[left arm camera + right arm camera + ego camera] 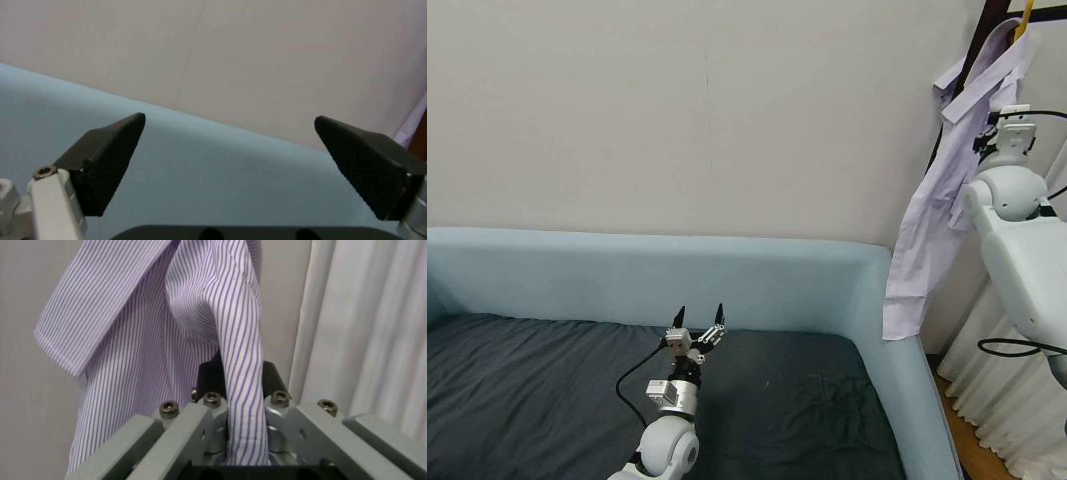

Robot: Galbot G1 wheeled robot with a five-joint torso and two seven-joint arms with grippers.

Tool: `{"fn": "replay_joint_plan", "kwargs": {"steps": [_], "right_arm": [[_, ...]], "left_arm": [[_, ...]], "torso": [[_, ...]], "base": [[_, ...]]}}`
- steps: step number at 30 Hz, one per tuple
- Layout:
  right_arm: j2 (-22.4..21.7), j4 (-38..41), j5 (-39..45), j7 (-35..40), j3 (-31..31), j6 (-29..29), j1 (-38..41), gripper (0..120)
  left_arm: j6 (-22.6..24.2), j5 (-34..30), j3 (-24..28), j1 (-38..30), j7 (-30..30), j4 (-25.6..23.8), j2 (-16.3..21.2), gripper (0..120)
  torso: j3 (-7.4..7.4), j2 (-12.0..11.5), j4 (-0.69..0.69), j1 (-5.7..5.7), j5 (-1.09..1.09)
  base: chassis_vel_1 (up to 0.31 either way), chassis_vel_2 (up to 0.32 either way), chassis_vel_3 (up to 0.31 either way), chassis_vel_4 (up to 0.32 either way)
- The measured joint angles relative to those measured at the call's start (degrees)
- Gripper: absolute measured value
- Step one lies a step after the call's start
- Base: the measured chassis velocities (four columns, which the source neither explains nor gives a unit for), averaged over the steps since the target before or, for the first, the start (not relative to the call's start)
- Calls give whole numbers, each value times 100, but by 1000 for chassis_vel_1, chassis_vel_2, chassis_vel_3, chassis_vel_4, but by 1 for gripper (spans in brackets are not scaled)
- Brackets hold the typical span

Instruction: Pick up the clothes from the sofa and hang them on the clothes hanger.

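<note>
The left gripper [699, 318] is being held up over the dark seat of the sofa [757, 275]. Its fingers are being held wide apart, and nothing is being gripped between them. Farther right, the striped shirt [947, 190] is being held up high beside the wall, past the sofa's end. A fold of it is being pinched tight by the right gripper [241, 382].

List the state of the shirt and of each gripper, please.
shirt: hanging high by the wall, off the sofa.
right gripper: raised, shut on a fold of the shirt.
left gripper: open, holds nothing, low above the sofa seat.
</note>
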Motion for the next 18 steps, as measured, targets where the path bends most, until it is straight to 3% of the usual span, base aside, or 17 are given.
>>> {"fn": "replay_joint_plan", "kwargs": {"steps": [7,18], "right_arm": [[60,-414,159,54,-84,-62,295,1],[45,-434,793,312,-138,-250,397,1]], "left_arm": [[-20,-66,-16,-5,-3,-38,48,100],[-67,-78,-10,6,-4,-32,81,100]], "torso": [[-1,0,1,0,-1],[-1,0,0,0,0]], "base": [[0,0,0,0],[0,0,0,0]]}}
